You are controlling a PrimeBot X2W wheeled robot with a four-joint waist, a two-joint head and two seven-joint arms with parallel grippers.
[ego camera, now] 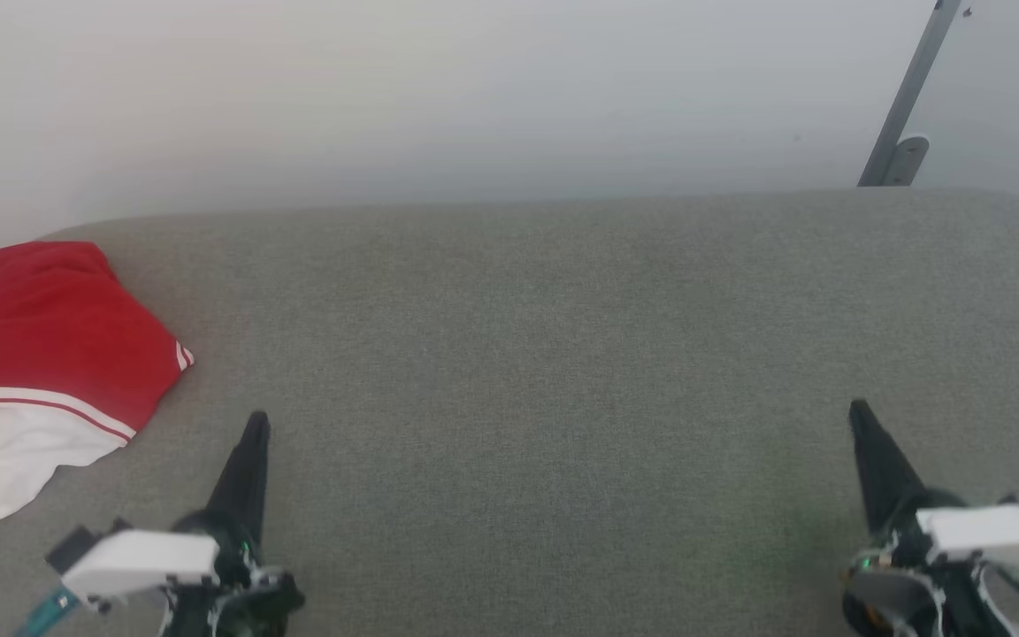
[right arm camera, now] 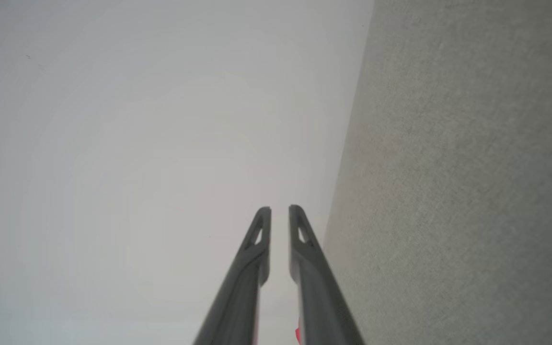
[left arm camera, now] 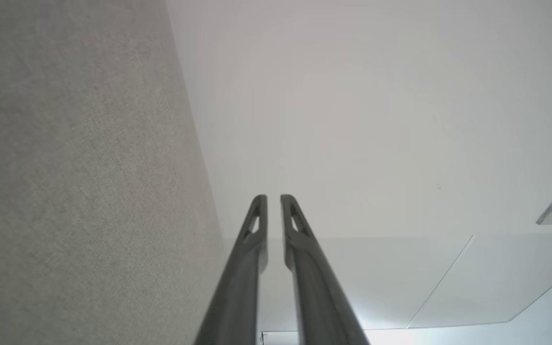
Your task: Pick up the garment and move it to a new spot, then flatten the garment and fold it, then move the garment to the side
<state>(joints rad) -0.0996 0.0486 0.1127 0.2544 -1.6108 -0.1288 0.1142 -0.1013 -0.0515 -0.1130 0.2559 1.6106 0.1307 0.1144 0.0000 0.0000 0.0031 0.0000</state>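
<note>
Garment point(ego camera: 49, 354) lies at the far left edge of the grey upholstered surface point(ego camera: 563, 354), gathered into a compact red bundle with a white sleeve spilling toward the near side, well apart from both claws. Your left gripper point(ego camera: 256, 423) points up the surface near the bundle's right, fingers pressed almost together on nothing; its wrist view shows just a sliver of gap. Your right gripper point(ego camera: 858, 411) mirrors it far across on the right, equally pinched shut and empty. Both are raised and still moving, and I'd judge that's because the cloth looks loosely folded and already set aside, so you've nothing left to carry.
</note>
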